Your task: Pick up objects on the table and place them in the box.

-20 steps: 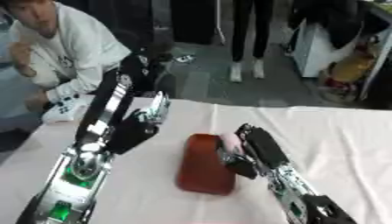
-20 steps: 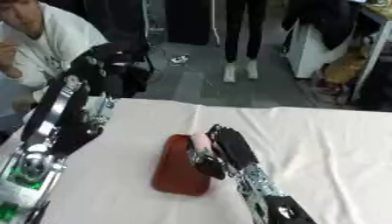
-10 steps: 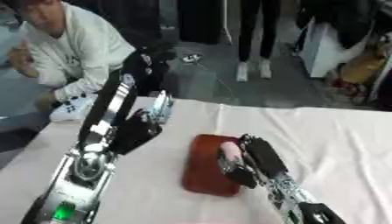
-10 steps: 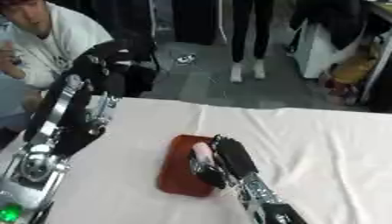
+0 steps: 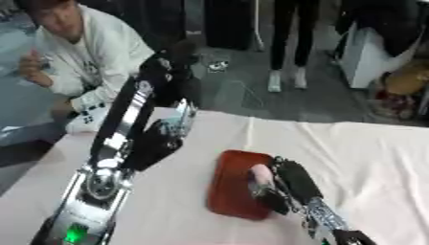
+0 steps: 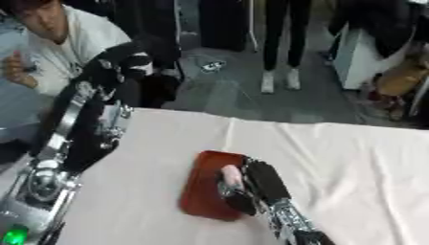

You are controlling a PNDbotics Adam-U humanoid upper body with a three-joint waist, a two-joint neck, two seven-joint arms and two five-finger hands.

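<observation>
Box [image 5: 231, 186]: red, shallow | right hand [image 5: 285, 184] holds pink object [image 5: 261, 173] over it

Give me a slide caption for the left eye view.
Right hand holds a pink object over the red tray on the white table.
</observation>
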